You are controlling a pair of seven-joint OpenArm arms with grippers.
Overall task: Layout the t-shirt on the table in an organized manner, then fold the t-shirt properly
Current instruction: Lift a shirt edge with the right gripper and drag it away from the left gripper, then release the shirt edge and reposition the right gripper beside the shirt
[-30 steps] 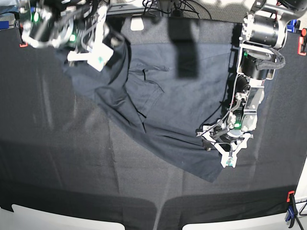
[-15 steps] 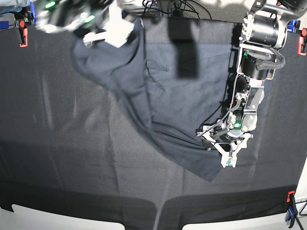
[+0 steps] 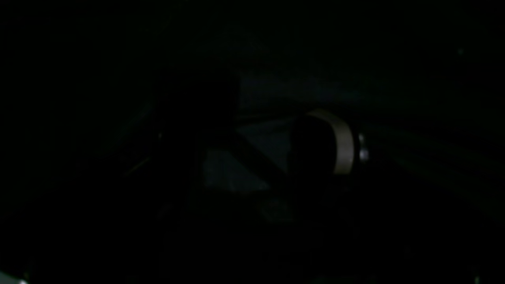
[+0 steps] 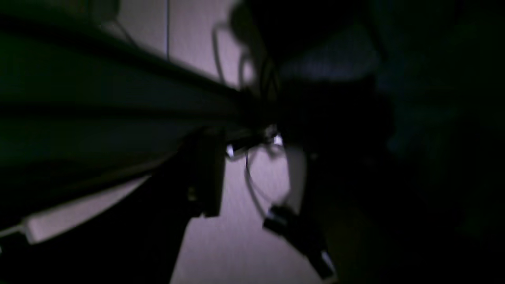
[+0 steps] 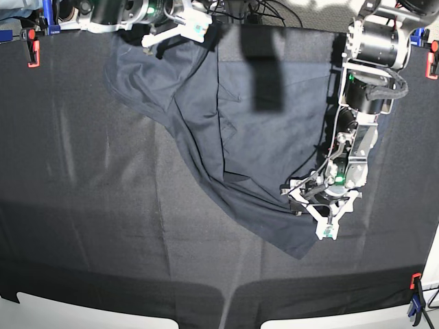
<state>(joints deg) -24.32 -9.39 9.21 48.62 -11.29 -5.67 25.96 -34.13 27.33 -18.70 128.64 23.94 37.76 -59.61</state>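
The dark navy t-shirt (image 5: 226, 137) lies on the black-clothed table (image 5: 82, 205), stretching from the far left down to a point at the near right. My right gripper (image 5: 180, 29) hovers at the far edge over the shirt's upper part. In the right wrist view its fingers (image 4: 205, 173) stand apart, with pale floor showing between them and dark fabric to the right. My left gripper (image 5: 321, 202) rests open on the shirt's right edge. The left wrist view is almost black.
Orange clamps sit at the corners (image 5: 32, 51) (image 5: 431, 62) (image 5: 414, 281), and a blue one (image 5: 46, 14) is at the far left. A dark strip (image 5: 264, 68) crosses the shirt's top. Cables (image 5: 233, 8) lie behind the table. White table edges (image 5: 89, 312) show at the front.
My right gripper carried the shirt's bunched corner away to the far edge, drawing the fabric flatter, and its jaws have parted. The left arm has stayed still.
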